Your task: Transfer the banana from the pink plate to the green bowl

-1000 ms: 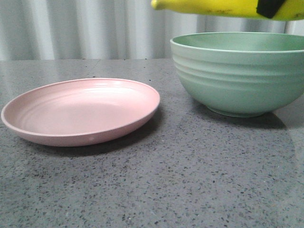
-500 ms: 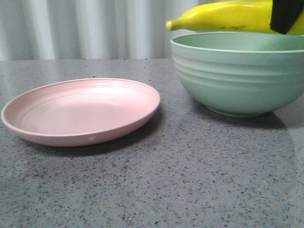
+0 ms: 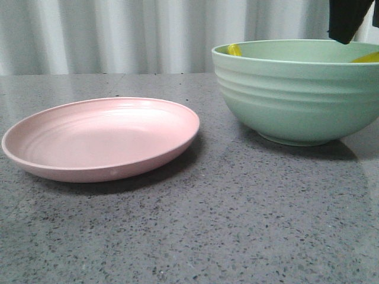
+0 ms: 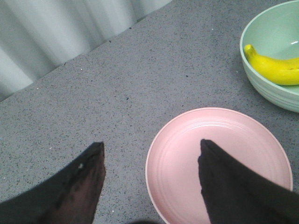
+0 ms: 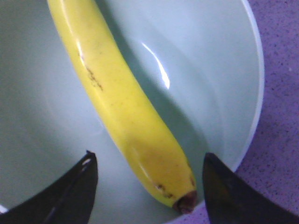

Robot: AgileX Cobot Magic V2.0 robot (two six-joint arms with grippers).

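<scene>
The banana (image 5: 126, 112) lies inside the green bowl (image 3: 296, 94), leaning across it with its dark tip at the rim; only its ends (image 3: 234, 50) peek over the rim in the front view, and it shows in the left wrist view (image 4: 273, 67) too. My right gripper (image 5: 148, 161) is open just above the bowl, its fingers apart on either side of the banana's tip end without touching it. The pink plate (image 3: 103, 139) sits empty on the left. My left gripper (image 4: 150, 149) is open above the plate's edge (image 4: 154, 154).
The grey speckled tabletop (image 3: 225, 225) carries both dishes. A white pleated curtain (image 3: 118, 35) hangs behind the table. The right gripper's dark finger (image 3: 346, 21) shows at the top right, over the bowl.
The banana came down from above the bowl and now rests inside it. The right gripper has let go of it and its fingers stand apart.
</scene>
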